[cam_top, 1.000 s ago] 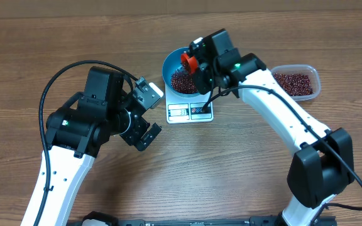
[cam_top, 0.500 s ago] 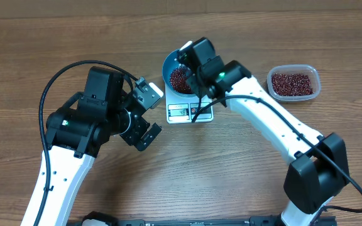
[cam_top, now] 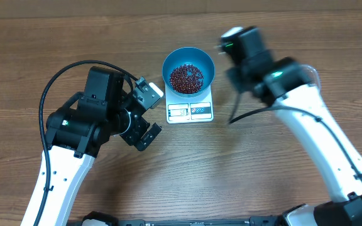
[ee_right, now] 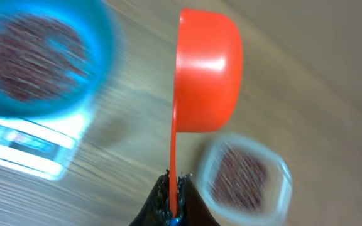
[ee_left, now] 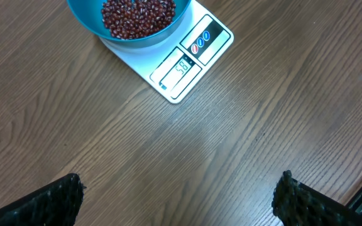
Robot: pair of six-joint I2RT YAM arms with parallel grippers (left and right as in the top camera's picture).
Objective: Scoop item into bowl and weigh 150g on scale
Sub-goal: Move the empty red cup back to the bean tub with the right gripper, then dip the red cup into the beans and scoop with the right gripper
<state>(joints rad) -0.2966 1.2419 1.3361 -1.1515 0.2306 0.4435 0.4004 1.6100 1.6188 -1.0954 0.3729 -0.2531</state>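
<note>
On the scale point(ee_left: 190, 58) display, digits "58"

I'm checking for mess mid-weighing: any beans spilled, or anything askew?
Nothing stands out. The beans lie inside the bowl, which sits upright on the scale, and no strays show on the table. Near the tub, by the scoop, the right wrist view is too blurred to tell.
</note>
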